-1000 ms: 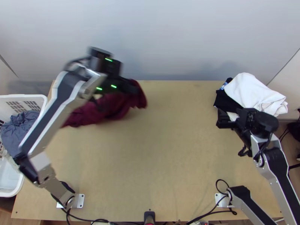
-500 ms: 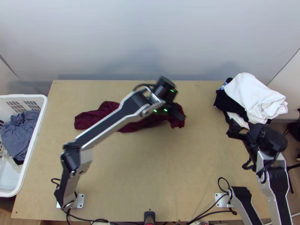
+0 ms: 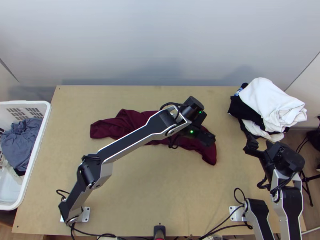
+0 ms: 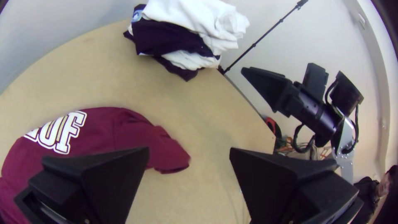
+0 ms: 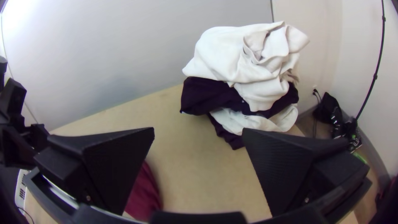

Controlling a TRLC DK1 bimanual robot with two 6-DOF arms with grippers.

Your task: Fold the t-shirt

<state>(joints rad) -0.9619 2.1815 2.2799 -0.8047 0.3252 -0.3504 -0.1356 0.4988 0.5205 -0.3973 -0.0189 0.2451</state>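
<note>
My L pincer [image 4: 189, 150] & R pincer [image 5: 198, 129] both gape; tee [image 3: 124, 125], bunched twd worktop's [image 3: 160, 192] far edge, prob. light & floppy, so I'd pinch its R end [image 3: 209, 155].

T-shirt [image 3: 114, 127]: maroon, with large white block lettering [image 4: 66, 133] visible in the left wrist view. Condition: unfolded, bunched into a long, creased band. Position: flat on the table [image 3: 140, 192], running from left of centre in the top view to right of centre, its right end bending downward to a blunt, rounded tip.
</note>
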